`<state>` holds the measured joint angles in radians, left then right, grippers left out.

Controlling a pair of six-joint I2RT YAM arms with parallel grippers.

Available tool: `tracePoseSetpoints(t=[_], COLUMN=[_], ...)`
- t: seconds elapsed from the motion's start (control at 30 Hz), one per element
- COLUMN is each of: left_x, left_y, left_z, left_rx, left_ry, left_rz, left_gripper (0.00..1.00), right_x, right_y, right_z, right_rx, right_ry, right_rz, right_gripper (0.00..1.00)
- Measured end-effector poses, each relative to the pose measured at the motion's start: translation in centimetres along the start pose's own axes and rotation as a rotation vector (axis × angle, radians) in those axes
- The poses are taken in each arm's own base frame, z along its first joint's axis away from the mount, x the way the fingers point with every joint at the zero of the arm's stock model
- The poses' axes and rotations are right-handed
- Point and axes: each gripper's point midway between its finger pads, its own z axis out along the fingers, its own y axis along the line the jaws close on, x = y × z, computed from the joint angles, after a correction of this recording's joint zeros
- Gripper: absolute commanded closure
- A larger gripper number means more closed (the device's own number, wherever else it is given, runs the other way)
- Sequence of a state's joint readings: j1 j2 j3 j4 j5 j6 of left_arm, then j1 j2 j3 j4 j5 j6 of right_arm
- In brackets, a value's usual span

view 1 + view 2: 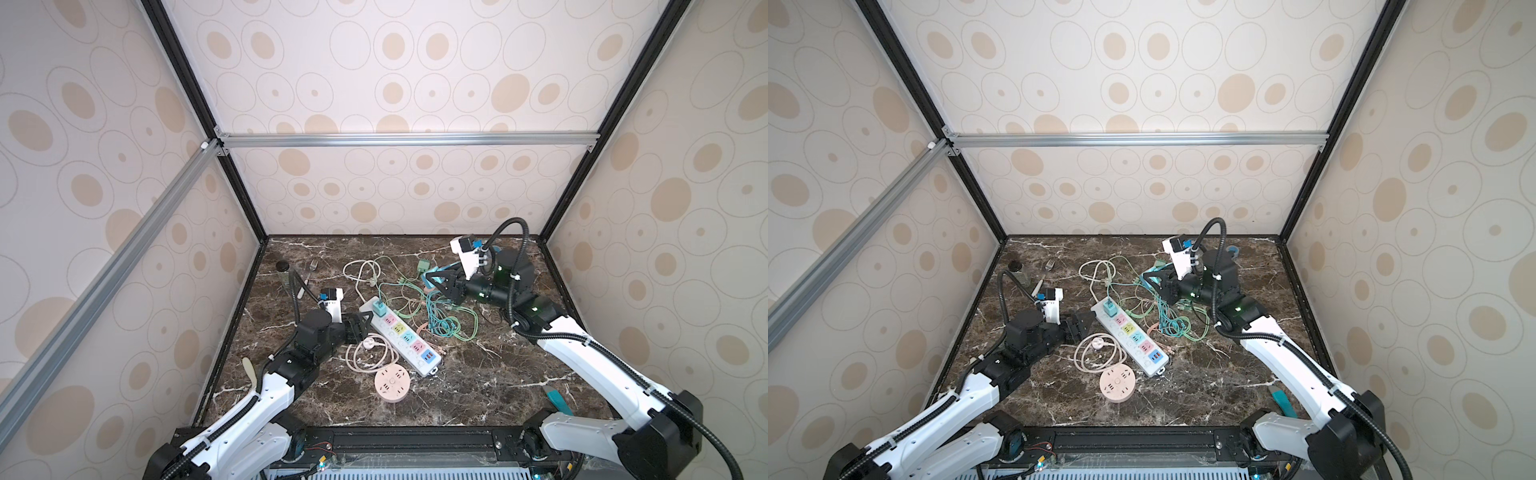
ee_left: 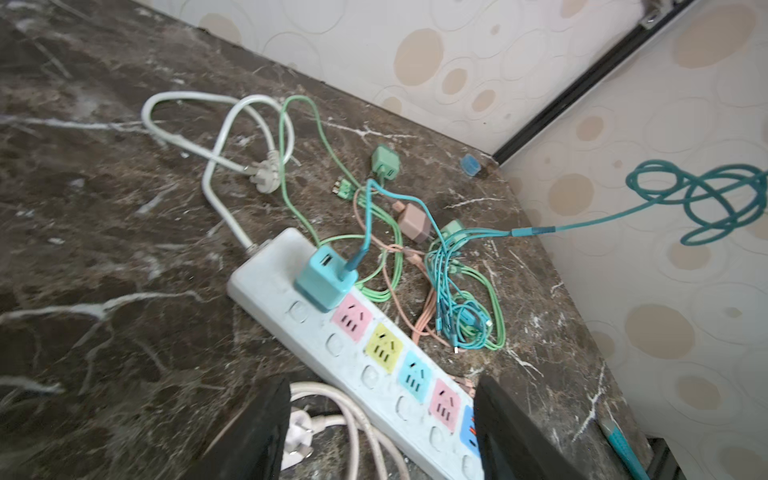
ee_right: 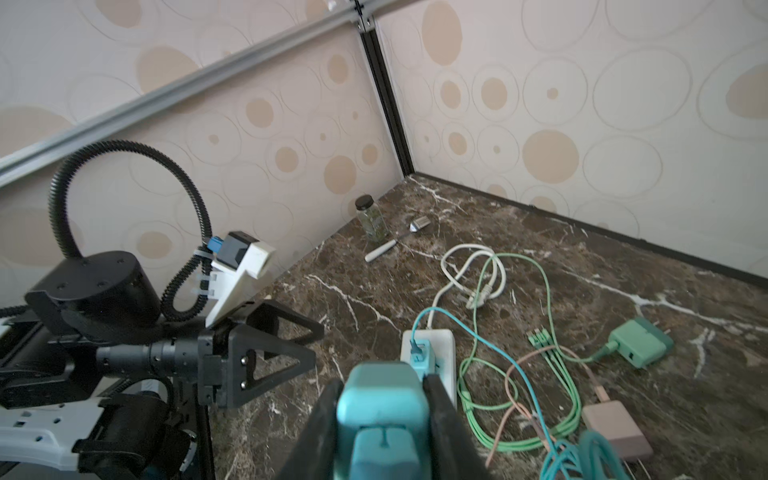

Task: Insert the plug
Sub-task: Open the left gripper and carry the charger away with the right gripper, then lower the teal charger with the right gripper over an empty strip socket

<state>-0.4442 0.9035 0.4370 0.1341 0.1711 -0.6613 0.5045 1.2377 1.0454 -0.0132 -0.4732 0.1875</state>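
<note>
Evidently only the pick-up has been done: a teal plug [image 3: 380, 399] is clamped between the fingers of the right gripper [image 3: 382, 386] and is carried in the air, well apart from the power strip [image 2: 266, 286]. Its prongs are hidden, so its orientation cannot be judged. A teal cable [image 2: 706, 195] is seen hanging in loops from that side in the left wrist view.

The power strip is laid slantwise on the marble table [image 1: 478, 374]. One teal charger [image 2: 326, 278] is already seated in the socket at the strip's cord end. The coloured sockets after it, namely pink, yellow, blue and pink, are seen empty. The insertion itself is judged not yet begun.

The left gripper [image 1: 365, 322] is held low just beside the strip, its fingers set wide apart, and nothing is gripped between them. From there the strip could probably be steadied.

Left to do, as far as can be judged: the plug must be brought across the tangle of green, pink and teal cables [image 1: 446, 322], turned prongs-down over a free socket, lined up and pressed home. A snag on the loose cables is to be feared. A green charger [image 3: 640, 340] and a pinkish charger [image 3: 615, 428] are left lying unplugged on the table
</note>
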Motion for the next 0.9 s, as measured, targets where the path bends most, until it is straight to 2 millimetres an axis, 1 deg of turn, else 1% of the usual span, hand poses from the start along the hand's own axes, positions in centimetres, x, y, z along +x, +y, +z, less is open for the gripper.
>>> tracePoseSetpoints(t=[0.07, 0.17, 0.23, 0.3, 0.47, 0.53, 0.67, 0.8, 0.9], left_x=[0.6, 0.8, 0.6, 0.6, 0.9, 1.0, 1.4, 2.2, 2.7], left_y=[1.6, 3.1, 3.6, 4.2, 5.2, 5.3, 5.6, 6.2, 6.7], left_z=[0.4, 0.8, 1.2, 1.5, 2.7, 3.1, 4.0, 4.9, 5.5], left_rx=[-0.040, -0.080, -0.093, -0.105, -0.116, -0.108, -0.091, -0.089, -0.087], left_ry=[0.012, 0.020, 0.017, 0.016, 0.032, 0.037, 0.053, 0.084, 0.104], left_rz=[-0.018, -0.035, -0.041, -0.047, -0.056, -0.055, -0.050, -0.049, -0.051], left_gripper=[0.32, 0.33, 0.34, 0.35, 0.40, 0.42, 0.41, 0.39, 0.41], right_x=[2.1, 5.0, 6.6, 7.7, 9.1, 9.6, 11.0, 13.1, 13.9], right_y=[-1.2, -2.3, -2.3, -2.0, -0.9, -1.0, -1.6, -1.4, -1.2], right_z=[1.4, 3.5, 4.6, 5.8, 8.3, 9.0, 10.6, 11.9, 12.6], right_rx=[0.018, 0.037, 0.041, 0.038, 0.009, 0.005, 0.018, 0.017, 0.012], right_ry=[0.072, 0.163, 0.216, 0.256, 0.297, 0.300, 0.316, 0.357, 0.367], right_rz=[0.017, 0.028, 0.021, 0.003, -0.036, -0.033, -0.030, -0.034, -0.035], right_gripper=[0.94, 0.94, 0.94, 0.93, 0.94, 0.94, 0.95, 0.96, 0.97])
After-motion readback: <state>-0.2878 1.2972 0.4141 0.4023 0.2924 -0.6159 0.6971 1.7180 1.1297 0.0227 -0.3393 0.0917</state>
